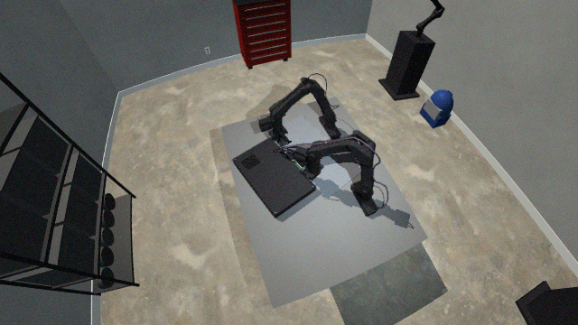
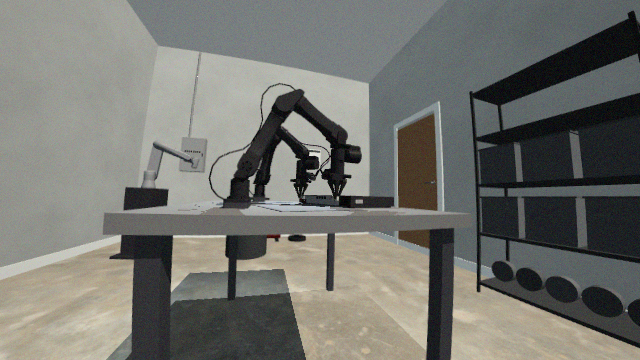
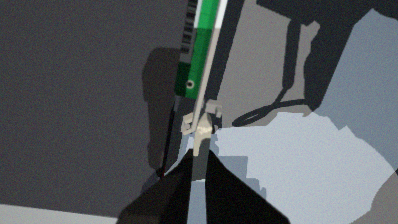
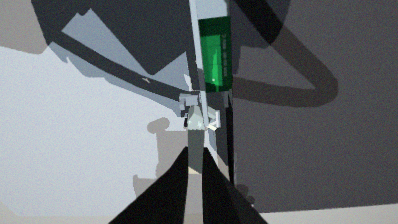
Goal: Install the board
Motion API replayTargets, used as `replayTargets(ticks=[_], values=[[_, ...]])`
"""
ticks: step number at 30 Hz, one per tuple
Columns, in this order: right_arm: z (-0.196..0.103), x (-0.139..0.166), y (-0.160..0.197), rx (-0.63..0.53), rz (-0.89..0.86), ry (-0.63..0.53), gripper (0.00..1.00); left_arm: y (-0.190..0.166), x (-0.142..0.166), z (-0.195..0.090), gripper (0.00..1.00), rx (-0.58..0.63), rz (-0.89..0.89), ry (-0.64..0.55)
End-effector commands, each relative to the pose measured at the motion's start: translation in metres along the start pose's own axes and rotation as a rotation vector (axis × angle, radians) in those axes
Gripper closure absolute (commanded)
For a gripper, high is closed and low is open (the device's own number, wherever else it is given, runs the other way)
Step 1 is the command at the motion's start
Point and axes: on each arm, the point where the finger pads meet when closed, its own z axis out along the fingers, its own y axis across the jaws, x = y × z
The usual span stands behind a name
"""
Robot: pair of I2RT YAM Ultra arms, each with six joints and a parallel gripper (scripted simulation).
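So the grey counter was the biggest bit of the setup, with both black arms bent over toward the dark enclosure, which lay flat on it. The board was at the enclosure's open side, partway in, with a green strip showing between the case edge and the pale panel, so not fully home. Both levers sat roughly in line with that panel, so neither was shut. The left gripper had its fingers narrow, pinching the left lever at one end. The right gripper was narrow too, pinching the right lever at the other. Couldn't tell whether either lever had hooked its tab.
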Motion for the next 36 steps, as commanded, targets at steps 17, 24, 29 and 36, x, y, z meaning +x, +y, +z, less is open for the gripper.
replayTargets(ticks=[17,24,29,36], values=[[-0.0033,0.0020,-0.0077,0.027,0.061,0.019,0.96,0.0040,-0.0049,-0.0083,0.97,-0.013,-0.071,-0.007],[-0.0040,0.0002,-0.0023,0.031,0.195,0.018,0.96,-0.0019,-0.0029,-0.0072,0.97,-0.012,-0.197,-0.001],[-0.0040,0.0001,-0.0016,0.031,0.220,0.018,0.96,-0.0015,-0.0028,-0.0073,0.97,-0.012,-0.233,-0.002],[-0.0040,0.0006,-0.0016,0.031,0.221,0.018,0.96,-0.0015,-0.0028,-0.0073,0.97,-0.012,-0.233,-0.002]])
